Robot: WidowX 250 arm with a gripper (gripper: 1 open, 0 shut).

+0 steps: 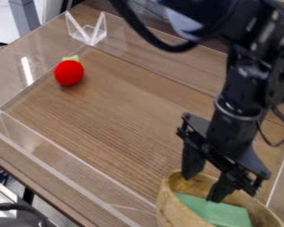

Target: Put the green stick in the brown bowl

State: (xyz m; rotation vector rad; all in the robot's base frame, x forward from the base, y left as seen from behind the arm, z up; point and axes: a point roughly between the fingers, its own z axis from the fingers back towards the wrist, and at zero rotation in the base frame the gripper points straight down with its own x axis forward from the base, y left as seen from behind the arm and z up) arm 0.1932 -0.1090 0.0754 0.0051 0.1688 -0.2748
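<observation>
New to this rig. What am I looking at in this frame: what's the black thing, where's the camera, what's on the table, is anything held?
The black thing is a single robot arm; its gripper points straight down at the lower right. There is one picture, taken by a fixed camera looking down across the table from one side.

On the wood-grain table, inside low clear plastic walls, a small red toy strawberry lies far left. At the bottom right is the brown bowl, partly cut off by the frame edge, with the green stick lying inside it.

The gripper's fingers are spread open just above the bowl. Nothing is held: the stick rests in the bowl, apart from the fingers, so the placing looks done.
</observation>
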